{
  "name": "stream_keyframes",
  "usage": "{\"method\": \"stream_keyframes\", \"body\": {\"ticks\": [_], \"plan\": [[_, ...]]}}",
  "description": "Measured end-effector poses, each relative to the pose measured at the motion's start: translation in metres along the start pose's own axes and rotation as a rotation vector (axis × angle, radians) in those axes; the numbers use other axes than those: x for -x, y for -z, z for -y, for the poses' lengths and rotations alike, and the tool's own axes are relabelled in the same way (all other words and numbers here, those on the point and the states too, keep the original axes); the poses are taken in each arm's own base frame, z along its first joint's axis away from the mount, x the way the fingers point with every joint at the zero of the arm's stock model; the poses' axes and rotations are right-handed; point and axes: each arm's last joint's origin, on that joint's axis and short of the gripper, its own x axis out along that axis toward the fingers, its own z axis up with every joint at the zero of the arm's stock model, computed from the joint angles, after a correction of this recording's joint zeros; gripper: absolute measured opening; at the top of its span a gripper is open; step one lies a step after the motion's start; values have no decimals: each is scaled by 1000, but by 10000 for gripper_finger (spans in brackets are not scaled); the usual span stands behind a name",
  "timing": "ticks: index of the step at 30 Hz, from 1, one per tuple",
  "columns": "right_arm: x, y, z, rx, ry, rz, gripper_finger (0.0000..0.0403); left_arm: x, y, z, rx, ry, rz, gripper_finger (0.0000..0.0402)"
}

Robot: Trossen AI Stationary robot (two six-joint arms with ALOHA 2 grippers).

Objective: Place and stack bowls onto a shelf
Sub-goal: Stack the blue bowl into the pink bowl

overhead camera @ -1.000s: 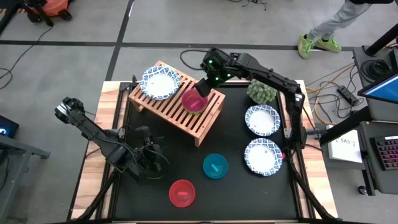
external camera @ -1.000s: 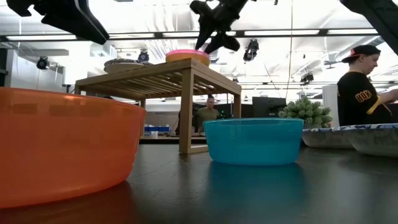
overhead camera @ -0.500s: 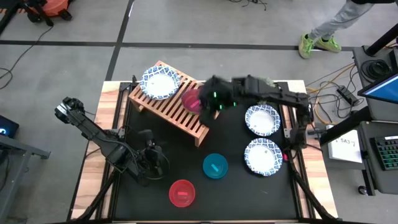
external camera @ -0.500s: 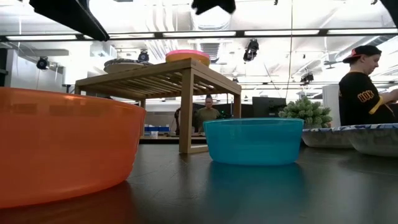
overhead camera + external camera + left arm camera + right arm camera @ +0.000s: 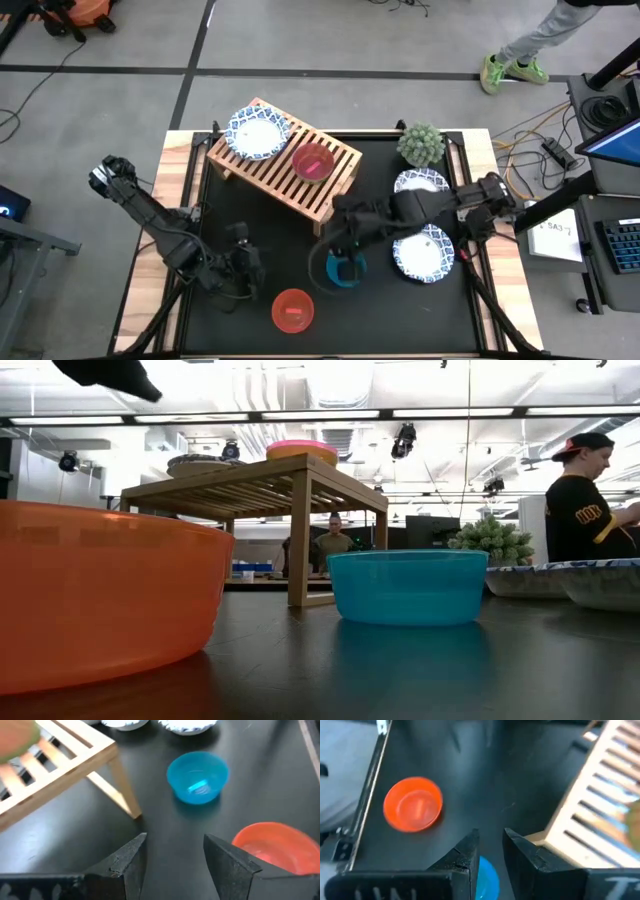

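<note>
Jaws of the right gripper [image 5: 487,851] stand apart above the small teal plastic bowl [image 5: 346,269]; a misaligned descent could knock it aside.

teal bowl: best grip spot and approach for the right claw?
Probably the rim, taken from above. The teal bowl sits upright and open on the black mat, apart from the shelf and the red bowl. Its wall is thin, so one finger inside and one outside should pinch it. The right claw hangs open right over it, so the near rim edge suits.

Teal bowl [image 5: 487,879] half-hidden by right end effector [image 5: 490,851].
</note>
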Motion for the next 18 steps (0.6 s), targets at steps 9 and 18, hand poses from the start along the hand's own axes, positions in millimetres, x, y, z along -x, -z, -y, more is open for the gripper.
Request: {"method": "stream_keyframes", "body": {"ticks": [9,18], "plan": [[-15,41,-25,-4,-38,-52,82,4,-2,7,30,45,36,176],[-40,105,-10,-132,43,-48,95,4,-2,7,30,44,40,176]]}}
